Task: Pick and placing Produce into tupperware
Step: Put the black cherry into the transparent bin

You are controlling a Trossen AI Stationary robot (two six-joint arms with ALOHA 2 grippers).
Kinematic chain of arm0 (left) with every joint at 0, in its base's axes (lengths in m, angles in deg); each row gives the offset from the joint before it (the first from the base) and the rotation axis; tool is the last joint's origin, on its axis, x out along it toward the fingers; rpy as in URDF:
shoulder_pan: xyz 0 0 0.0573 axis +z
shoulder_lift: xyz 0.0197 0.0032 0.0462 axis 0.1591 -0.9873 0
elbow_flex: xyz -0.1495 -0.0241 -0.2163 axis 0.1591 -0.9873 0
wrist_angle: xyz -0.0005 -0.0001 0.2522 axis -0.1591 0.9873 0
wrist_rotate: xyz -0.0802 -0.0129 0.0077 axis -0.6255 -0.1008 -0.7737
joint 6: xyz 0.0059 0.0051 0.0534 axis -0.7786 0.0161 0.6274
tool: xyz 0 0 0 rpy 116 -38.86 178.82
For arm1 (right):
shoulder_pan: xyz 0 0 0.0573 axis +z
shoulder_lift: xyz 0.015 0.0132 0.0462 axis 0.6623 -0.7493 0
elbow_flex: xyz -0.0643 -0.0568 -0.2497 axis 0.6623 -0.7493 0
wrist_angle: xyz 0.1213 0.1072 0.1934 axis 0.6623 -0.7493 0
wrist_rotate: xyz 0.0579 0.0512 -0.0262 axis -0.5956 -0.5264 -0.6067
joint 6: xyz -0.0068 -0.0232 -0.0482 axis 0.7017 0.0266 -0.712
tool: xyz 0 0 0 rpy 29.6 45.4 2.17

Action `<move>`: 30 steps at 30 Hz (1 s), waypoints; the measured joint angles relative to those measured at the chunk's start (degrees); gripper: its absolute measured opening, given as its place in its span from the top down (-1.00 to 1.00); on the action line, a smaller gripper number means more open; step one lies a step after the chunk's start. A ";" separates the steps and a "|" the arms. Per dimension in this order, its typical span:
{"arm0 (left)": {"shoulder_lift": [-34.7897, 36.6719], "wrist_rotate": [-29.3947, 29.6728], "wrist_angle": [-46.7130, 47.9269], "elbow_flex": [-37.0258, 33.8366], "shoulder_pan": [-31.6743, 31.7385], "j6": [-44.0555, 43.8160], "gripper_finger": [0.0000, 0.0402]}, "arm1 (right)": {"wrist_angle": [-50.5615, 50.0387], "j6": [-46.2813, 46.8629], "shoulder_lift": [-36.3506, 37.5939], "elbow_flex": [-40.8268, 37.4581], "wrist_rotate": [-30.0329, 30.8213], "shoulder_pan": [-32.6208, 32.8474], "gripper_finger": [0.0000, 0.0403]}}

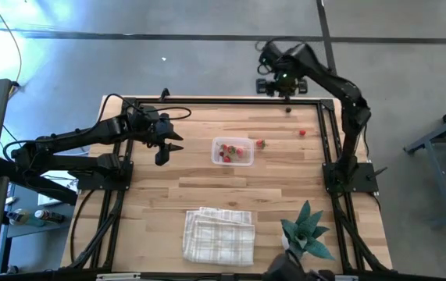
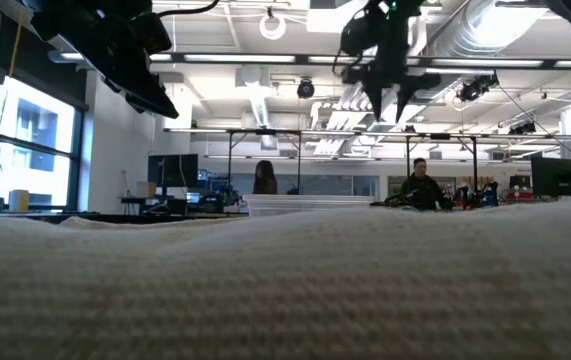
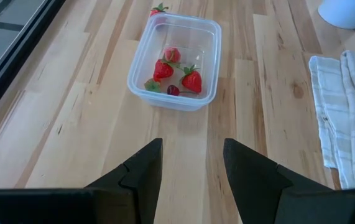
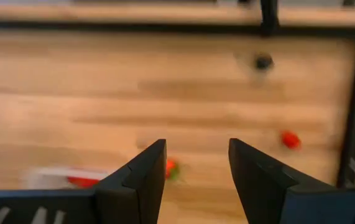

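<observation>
The clear tupperware (image 1: pixel 232 151) stands mid-table with four red strawberries and one dark piece inside (image 3: pixel 176 61). More produce lies loose on the wood: a strawberry (image 1: pixel 260 144) just right of the tupperware, a red piece (image 1: pixel 302 133) and a dark piece (image 1: pixel 288 110) toward the far right. My left gripper (image 3: pixel 193 146) hovers open to the left of the tupperware (image 1: pixel 169 153), slanting down at it, with nothing between its fingers. My right gripper (image 4: pixel 197 146) is open high over the far edge (image 1: pixel 283 87), pointing down above the loose pieces.
A folded white checked cloth (image 1: pixel 219 236) lies near the front edge and fills the foreground of the low view. A potted plant (image 1: pixel 307 234) stands at the front right. A black frame (image 1: pixel 207 101) runs along the table's far and side edges.
</observation>
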 joint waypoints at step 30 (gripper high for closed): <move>0.02 0.00 0.00 0.00 0.00 0.02 0.21 | 5.20 -6.89 1.45 -29.23 -4.87 -6.33 0.17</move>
